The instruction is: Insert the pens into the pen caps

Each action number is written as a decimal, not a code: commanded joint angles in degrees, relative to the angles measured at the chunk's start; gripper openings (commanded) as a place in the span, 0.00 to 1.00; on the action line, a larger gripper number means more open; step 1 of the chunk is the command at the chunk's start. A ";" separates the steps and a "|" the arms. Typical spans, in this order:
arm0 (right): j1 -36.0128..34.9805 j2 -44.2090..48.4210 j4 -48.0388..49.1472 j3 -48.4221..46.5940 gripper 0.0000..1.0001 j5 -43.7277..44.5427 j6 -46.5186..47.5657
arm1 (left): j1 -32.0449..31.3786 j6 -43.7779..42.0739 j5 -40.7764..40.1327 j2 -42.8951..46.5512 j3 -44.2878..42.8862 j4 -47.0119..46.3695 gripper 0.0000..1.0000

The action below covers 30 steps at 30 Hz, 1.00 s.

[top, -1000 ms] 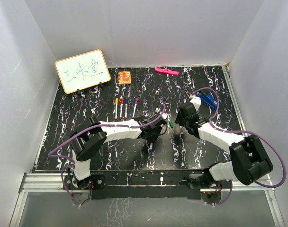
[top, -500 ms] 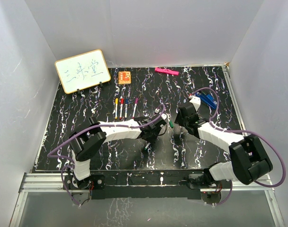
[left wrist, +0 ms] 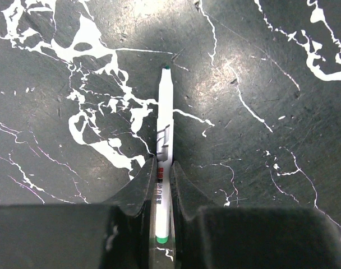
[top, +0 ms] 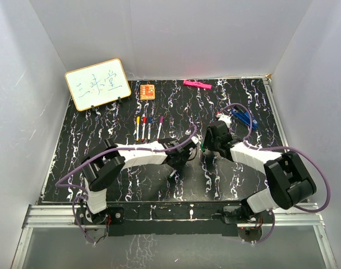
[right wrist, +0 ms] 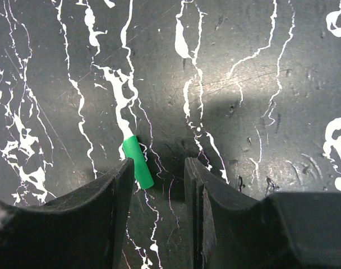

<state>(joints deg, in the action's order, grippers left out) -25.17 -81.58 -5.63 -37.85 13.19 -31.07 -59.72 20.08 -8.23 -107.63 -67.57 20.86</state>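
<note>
Near the middle of the black marbled table (top: 81,140), the green pen (left wrist: 165,123) is clenched between the jaws of the left gripper (left wrist: 164,165). It is pinched toward its rear end, and its fine tip points away from the wrist. Whether it has been lifted clear of the surface cannot be told.

Just to its right, the green cap (right wrist: 138,162) lies on its side between the parted jaws of the right gripper (right wrist: 159,162). It sits close against one finger and nothing is gripped.

The cap is judged to be the next thing to be secured. It would best be centred between the fingers before they are closed, so that it is not flicked aside. It should then be turned with its open mouth toward the pen; which end is open cannot be made out here.

Because the pen is held far from its tip, some wobble is to be expected. The two axes should be lined up first and the push made slowly.

The pen is shown as a slim white barrel with a dark printed label, a small green point and a green plug at the rear. The cap is a short, plain green tube.

Four other pens (top: 147,128) are lined up side by side farther back, toward the left.
</note>
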 commanded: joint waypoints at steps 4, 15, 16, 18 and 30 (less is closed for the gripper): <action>-0.62 -1.91 5.32 -3.07 0.43 -4.16 2.82 | 0.22 -1.44 3.79 -0.62 5.72 15.22 0.00; -2.42 -5.50 5.26 -4.70 0.42 -3.25 3.64 | 2.33 -1.96 1.30 14.05 6.76 12.04 0.00; -2.64 -5.81 4.93 -5.02 0.42 -2.88 3.73 | 2.40 -1.97 0.65 15.56 6.97 11.18 0.00; -3.00 -6.69 3.94 -5.57 0.42 -1.68 3.73 | 2.71 -2.01 0.08 18.46 7.66 9.30 0.00; -5.04 -11.42 -4.56 -9.68 0.39 5.45 2.14 | 4.90 -3.05 1.51 28.97 13.15 -1.86 0.00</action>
<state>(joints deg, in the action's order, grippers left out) -29.28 -91.39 -6.66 -44.64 14.79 -28.45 -55.55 17.93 -7.44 -80.66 -56.10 22.59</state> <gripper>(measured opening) 0.397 0.066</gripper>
